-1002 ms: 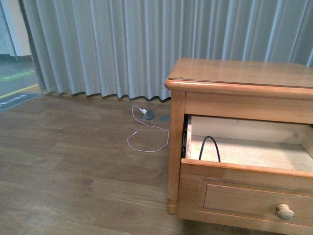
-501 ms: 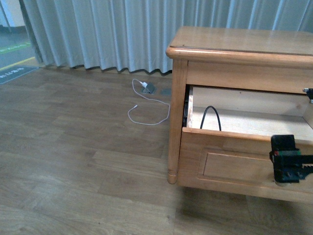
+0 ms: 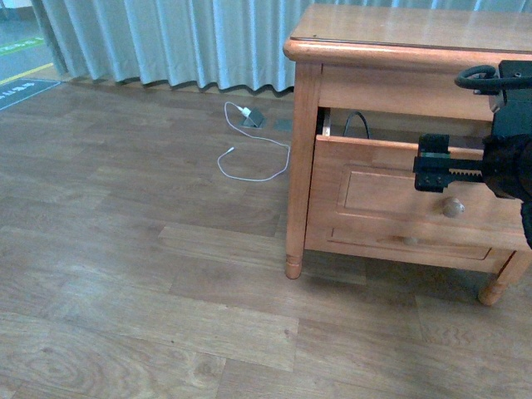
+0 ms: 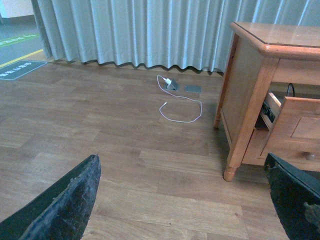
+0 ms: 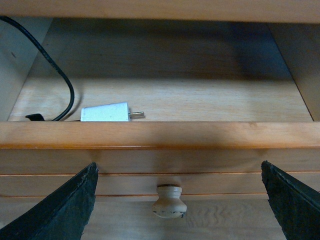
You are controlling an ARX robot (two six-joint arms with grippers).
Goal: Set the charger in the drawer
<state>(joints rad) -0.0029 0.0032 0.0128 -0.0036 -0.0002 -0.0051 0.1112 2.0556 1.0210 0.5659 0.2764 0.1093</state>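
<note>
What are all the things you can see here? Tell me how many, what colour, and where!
charger: one, white block, black cable, lying in the open drawer
drawer: one, honey-brown, pale knob, top of the nightstand
lower drawer: one, honey-brown, shut, below
nightstand: one, honey-brown, by the curtain
white cable: one, white, plugged in on the floor
curtain: one, pale grey, behind
left gripper: black, open, over the floor
right gripper: black, open, in front of the open drawer
</note>
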